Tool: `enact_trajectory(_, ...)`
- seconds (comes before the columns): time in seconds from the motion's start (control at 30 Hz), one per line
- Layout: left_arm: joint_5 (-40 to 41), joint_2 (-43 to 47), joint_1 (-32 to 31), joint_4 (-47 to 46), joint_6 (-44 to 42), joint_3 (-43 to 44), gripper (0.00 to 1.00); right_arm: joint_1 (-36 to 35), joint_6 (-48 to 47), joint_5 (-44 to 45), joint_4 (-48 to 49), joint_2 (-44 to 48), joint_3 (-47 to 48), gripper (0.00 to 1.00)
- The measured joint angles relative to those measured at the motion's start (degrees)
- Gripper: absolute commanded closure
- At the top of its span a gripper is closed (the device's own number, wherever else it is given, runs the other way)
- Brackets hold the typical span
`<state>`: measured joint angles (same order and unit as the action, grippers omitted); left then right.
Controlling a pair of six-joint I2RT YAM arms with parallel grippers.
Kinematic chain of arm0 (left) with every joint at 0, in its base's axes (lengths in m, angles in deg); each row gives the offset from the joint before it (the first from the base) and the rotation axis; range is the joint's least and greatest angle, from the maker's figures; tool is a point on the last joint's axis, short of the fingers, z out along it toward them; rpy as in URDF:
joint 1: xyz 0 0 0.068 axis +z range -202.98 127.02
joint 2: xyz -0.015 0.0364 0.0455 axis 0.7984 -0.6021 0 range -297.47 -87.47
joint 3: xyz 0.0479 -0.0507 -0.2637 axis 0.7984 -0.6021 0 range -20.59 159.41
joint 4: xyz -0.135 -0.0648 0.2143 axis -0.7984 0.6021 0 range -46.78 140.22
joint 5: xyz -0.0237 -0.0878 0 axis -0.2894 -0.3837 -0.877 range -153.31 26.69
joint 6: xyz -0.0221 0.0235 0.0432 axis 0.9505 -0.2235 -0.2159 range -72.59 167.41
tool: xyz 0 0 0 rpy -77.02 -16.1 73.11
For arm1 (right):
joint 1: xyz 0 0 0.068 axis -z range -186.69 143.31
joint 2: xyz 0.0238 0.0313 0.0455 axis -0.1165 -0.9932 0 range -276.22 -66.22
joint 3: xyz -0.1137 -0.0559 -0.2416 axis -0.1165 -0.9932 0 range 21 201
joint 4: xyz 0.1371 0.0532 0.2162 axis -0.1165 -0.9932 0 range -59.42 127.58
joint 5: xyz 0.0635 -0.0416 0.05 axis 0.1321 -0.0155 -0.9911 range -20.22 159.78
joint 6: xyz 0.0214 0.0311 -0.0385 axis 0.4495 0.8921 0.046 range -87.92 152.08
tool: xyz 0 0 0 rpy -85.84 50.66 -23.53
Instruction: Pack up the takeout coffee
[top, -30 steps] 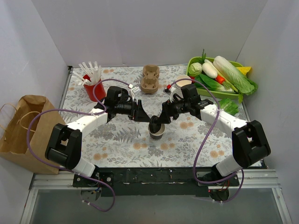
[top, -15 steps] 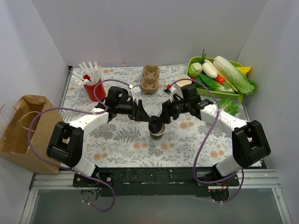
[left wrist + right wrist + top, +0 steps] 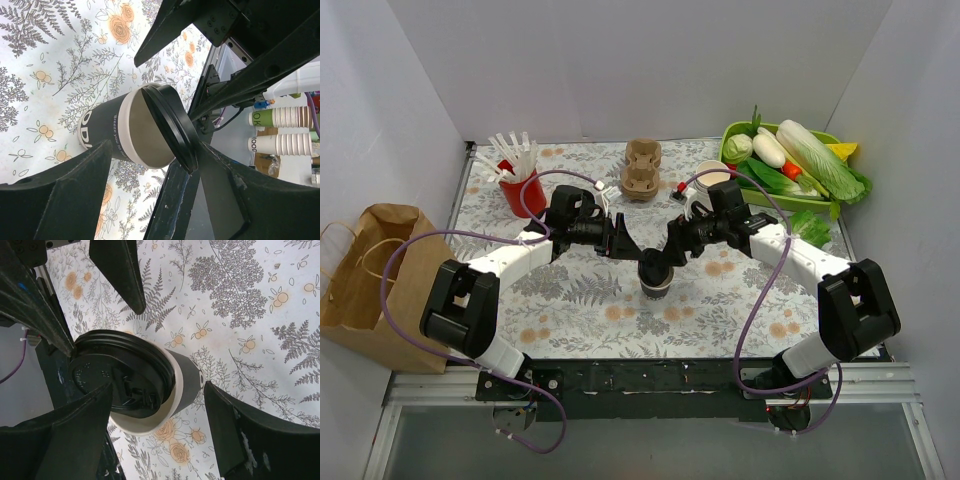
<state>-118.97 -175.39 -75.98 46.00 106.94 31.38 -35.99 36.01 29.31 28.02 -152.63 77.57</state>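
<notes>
Paper coffee cup (image 3: 105,125) looks light and crushable, black lid (image 3: 120,375) askew; left claw (image 3: 152,150) and right claw (image 3: 157,387) straddle it, spread wide, pinch uncertain. Best gripped gently mid-wall.

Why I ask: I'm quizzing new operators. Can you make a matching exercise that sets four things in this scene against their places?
Things:
1. red cup of white straws
2. tan moulded-pulp cup carrier
3. green plastic tray of vegetables
4. black paper cup with black plastic lid

Places:
A. back right corner
B. centre
C. back left
D. back middle

Pairs: 1-C, 2-D, 3-A, 4-B
</notes>
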Motion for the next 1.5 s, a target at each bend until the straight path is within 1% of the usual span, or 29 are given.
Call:
enact_trajectory(0.3, 0.2, 0.0, 0.0, 0.2, -0.2, 0.0, 0.33, 0.0, -4.5, -2.1, -4.4, 3.1, 0.0, 0.15)
enact_trajectory(0.43, 0.1, 0.0, 0.0, 0.2, -0.2, 0.0, 0.34, 0.0, -9.7, -3.8, -6.9, 4.3, 0.0, 0.13)
enact_trajectory(0.77, 0.1, 0.0, 0.0, 0.2, -0.2, -0.1, 0.34, 0.0, -24.1, -4.7, -14.2, 5.0, -0.1, 0.08)
enact_trajectory(0.87, 0.1, 0.0, 0.0, 0.3, -0.2, -0.1, 0.34, 0.0, -27.1, -4.7, -15.1, 5.0, -0.2, 0.05)
enact_trajectory(1.03, 0.2, 0.0, 0.0, 1.1, -0.7, -0.1, 0.34, 0.0, -30.5, -4.6, -15.8, 5.0, -0.7, 0.04)
enact_trajectory(1.2, 0.7, 0.0, 0.0, 2.1, -1.4, -0.1, 0.34, 0.0, -33.2, -4.5, -16.0, 5.0, -1.7, 0.04)
enact_trajectory(1.5, 1.3, 0.0, 0.0, 3.7, -2.6, -0.3, 0.34, -0.4, -35.7, -4.7, -15.4, 4.3, -2.1, 0.09)
